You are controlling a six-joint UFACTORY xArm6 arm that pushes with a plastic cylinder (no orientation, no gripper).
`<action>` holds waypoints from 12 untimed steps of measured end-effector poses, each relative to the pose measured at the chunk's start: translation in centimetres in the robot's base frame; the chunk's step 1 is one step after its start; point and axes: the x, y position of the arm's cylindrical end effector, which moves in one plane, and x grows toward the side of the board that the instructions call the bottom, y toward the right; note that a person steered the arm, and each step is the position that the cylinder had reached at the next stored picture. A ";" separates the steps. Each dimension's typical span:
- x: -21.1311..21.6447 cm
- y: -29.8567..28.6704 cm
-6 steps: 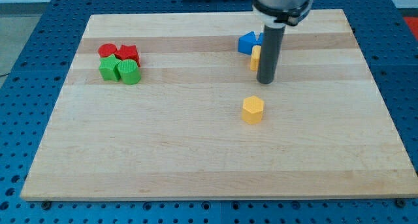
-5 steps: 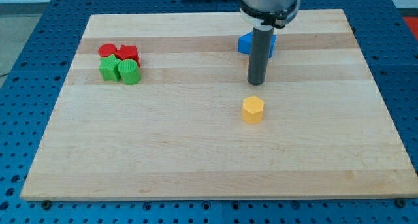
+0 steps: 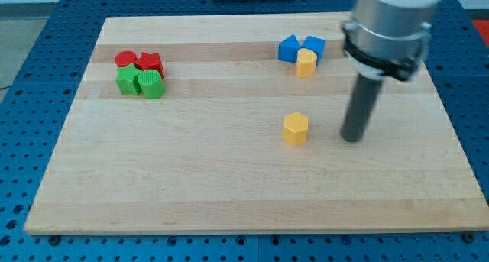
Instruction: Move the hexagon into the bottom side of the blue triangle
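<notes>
The yellow hexagon (image 3: 295, 128) lies near the middle of the wooden board. The blue triangle (image 3: 288, 48) sits near the view's top, with a second blue block (image 3: 314, 45) touching it on the right and a yellow heart (image 3: 306, 63) just below the pair. My tip (image 3: 352, 139) rests on the board to the right of the hexagon, about a block's width away, at about the same height in the view. It touches no block.
A cluster sits at the view's upper left: two red blocks (image 3: 126, 59) (image 3: 150, 63) above a green block (image 3: 126, 81) and a green cylinder (image 3: 152, 84). The board's right edge (image 3: 451, 132) is some way right of my tip.
My tip has moved from above the hexagon, near the blue blocks, down and to the right, ending beside the hexagon's right. The yellow heart is uncovered. No block has moved.
</notes>
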 end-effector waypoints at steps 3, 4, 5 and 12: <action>-10.4 -12.8; -13.9 -16.1; -10.7 -14.2; -9.3 -19.2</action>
